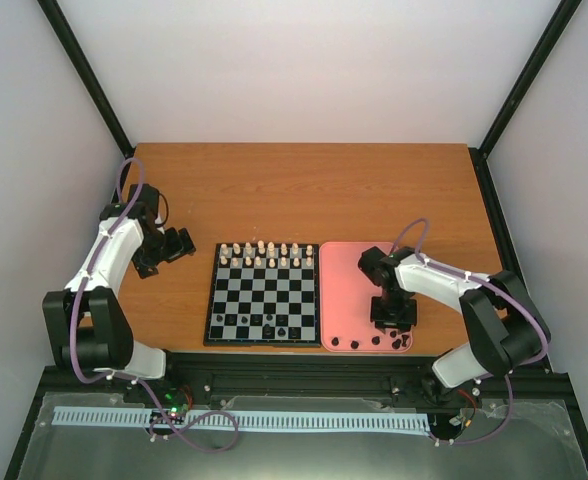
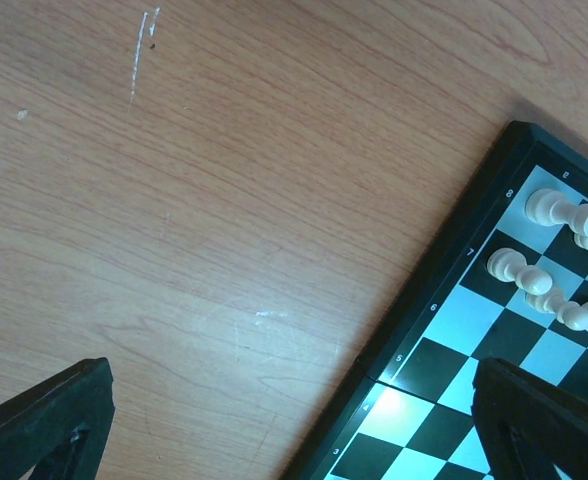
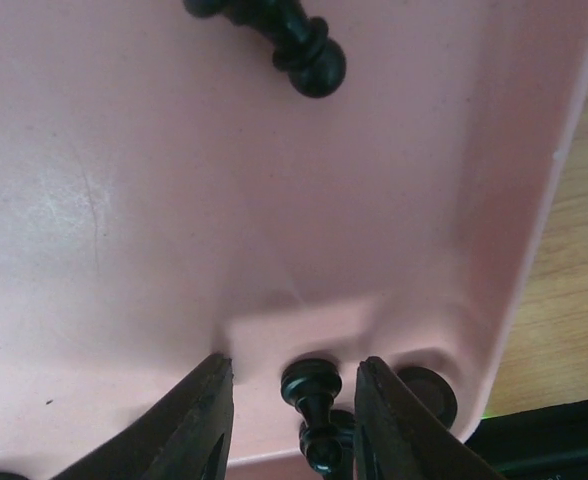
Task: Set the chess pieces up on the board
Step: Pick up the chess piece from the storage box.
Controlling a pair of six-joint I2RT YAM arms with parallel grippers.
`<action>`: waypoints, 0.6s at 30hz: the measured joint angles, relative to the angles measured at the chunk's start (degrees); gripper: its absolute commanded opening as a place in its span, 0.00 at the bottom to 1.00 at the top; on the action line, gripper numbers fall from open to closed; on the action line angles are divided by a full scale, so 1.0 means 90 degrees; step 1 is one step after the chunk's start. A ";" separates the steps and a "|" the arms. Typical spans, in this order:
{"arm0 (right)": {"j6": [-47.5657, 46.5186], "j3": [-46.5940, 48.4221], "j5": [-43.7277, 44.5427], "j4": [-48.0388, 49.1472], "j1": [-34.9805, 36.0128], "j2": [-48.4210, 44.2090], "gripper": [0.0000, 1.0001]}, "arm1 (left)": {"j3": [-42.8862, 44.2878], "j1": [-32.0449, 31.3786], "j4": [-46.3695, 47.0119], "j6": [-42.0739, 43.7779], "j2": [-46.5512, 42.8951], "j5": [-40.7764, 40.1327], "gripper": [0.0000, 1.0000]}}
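Observation:
The board [image 1: 264, 300] lies mid-table, with cream pieces on its two far rows and a few black chess pieces [image 1: 267, 322] on its two near rows. More black pieces [image 1: 355, 343] lie in the pink tray [image 1: 349, 262]. My right gripper [image 1: 392, 318] is down in the tray's near right corner. In the right wrist view it [image 3: 294, 400] stands open around a lying black piece [image 3: 311, 390], with a gap at each finger. Another piece's round base [image 3: 426, 396] sits just right of the right finger. My left gripper [image 1: 179, 243] hangs wide open and empty left of the board.
The left wrist view shows the board's black rim [image 2: 444, 270] and cream pieces [image 2: 554, 208] to the right, with bare wood under the left gripper [image 2: 294, 440]. A further black piece [image 3: 292, 42] lies deeper in the tray. The tray wall [image 3: 534, 230] rises close on the right.

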 measured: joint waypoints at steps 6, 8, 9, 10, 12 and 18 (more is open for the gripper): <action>-0.0049 -0.0007 -0.0046 0.0049 0.0000 0.0046 0.25 | 0.0000 0.0000 0.0034 0.0000 0.0061 -0.0002 1.00; -0.0053 -0.0007 -0.0053 0.0053 -0.0002 0.0053 0.24 | 0.0000 0.0000 0.0039 0.0000 0.0063 -0.0002 1.00; -0.0056 -0.0007 -0.0056 0.0053 -0.0002 0.0056 0.24 | 0.0000 0.0000 0.0041 0.0000 0.0063 -0.0002 1.00; -0.0061 -0.0007 -0.0058 0.0053 -0.0005 0.0058 0.23 | 0.0000 0.0000 0.0044 0.0000 0.0066 -0.0002 1.00; -0.0061 -0.0005 -0.0058 0.0051 -0.0005 0.0068 0.21 | 0.0000 0.0000 0.0046 0.0000 0.0068 -0.0002 1.00; -0.0107 0.0029 -0.0066 0.0051 -0.0024 0.0114 0.19 | 0.0000 -0.0002 0.0073 0.0000 0.0068 -0.0017 1.00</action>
